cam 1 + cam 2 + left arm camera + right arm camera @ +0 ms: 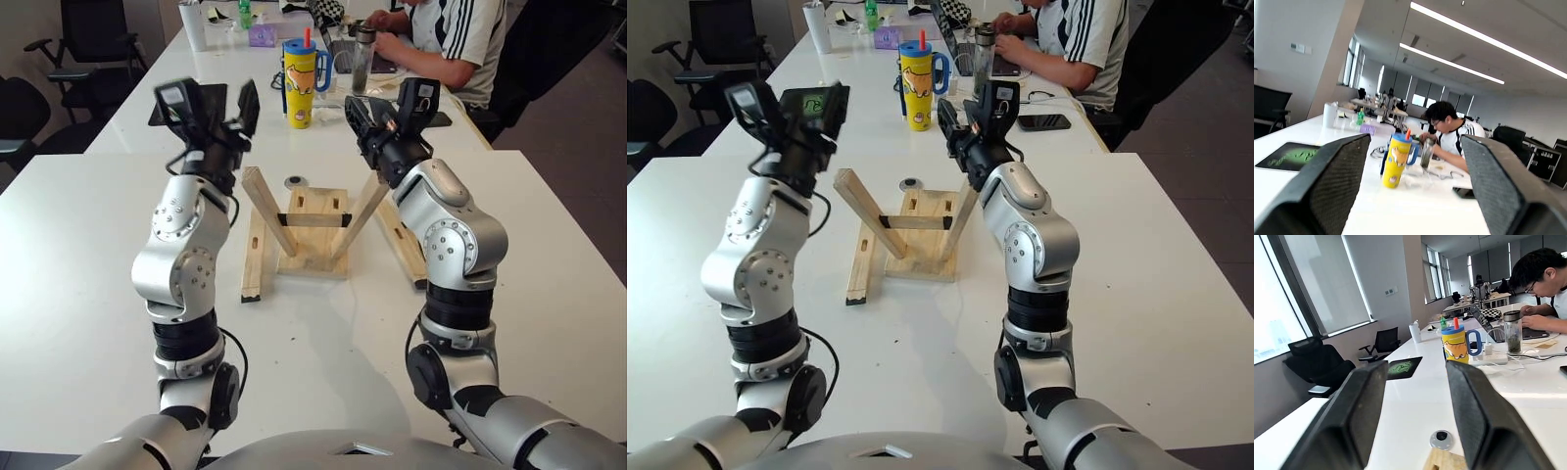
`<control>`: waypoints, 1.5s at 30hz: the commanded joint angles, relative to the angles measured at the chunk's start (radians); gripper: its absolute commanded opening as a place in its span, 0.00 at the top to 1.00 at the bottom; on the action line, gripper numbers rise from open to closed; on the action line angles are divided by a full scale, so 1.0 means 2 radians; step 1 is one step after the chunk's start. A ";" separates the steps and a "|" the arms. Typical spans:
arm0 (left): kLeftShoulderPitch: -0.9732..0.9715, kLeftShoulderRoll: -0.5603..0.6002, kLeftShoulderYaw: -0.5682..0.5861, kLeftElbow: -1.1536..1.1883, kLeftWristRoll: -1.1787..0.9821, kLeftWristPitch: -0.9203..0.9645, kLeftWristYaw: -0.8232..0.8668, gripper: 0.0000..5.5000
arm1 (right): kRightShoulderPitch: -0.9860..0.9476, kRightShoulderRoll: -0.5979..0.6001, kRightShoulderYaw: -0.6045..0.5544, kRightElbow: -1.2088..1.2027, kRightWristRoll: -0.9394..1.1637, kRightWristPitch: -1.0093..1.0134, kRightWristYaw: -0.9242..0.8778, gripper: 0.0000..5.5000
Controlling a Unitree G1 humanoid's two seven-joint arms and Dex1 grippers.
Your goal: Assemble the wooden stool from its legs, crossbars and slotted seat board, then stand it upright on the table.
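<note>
Done: two legs (266,208) and one crossbar (313,219) stand in seat board (315,257) | Remaining: loose pieces (254,257) lie on table (78,255), stool unturned | left gripper (216,100), right gripper (388,104): jaws wide, empty

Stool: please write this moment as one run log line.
seat board: flat on table | legs with crossbar: standing on it | left gripper: open, empty | right gripper: open, empty

My right arm (446,220) hides part of the loose leg (408,253) on the right. In the right wrist view, a wood end (1443,461) is cut by the edge. In the left wrist view, my left gripper (1415,186) has both fingers (1334,186) cut by the edge.
</note>
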 commanded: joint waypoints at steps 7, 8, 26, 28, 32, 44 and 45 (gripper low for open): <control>0.026 0.025 0.021 0.011 -0.003 0.018 0.002 0.38 | -0.101 -0.154 -0.018 0.178 -0.064 -0.126 0.047 0.60; 0.029 0.027 0.023 0.013 -0.003 0.017 0.001 0.38 | -0.086 -0.178 0.009 0.211 -0.090 -0.141 0.077 0.60; 0.053 0.051 0.027 0.044 0.013 0.006 -0.005 0.38 | 0.108 -0.265 0.241 -0.012 -0.071 -0.145 0.466 0.60; 0.055 0.052 0.028 0.044 0.014 0.005 -0.005 0.38 | 0.095 -0.237 0.229 -0.004 -0.079 -0.141 0.422 0.60; 0.067 0.078 0.020 0.046 0.020 0.024 -0.024 0.38 | 0.073 -0.260 0.215 0.056 -0.118 -0.165 0.407 0.60; 0.218 0.344 -0.031 0.011 0.003 0.122 -0.277 0.38 | 0.100 -0.343 0.255 0.194 -0.215 -0.286 0.489 0.60; 0.238 0.357 -0.033 -0.004 -0.006 0.126 -0.296 0.38 | 0.108 -0.347 0.258 0.191 -0.212 -0.284 0.502 0.60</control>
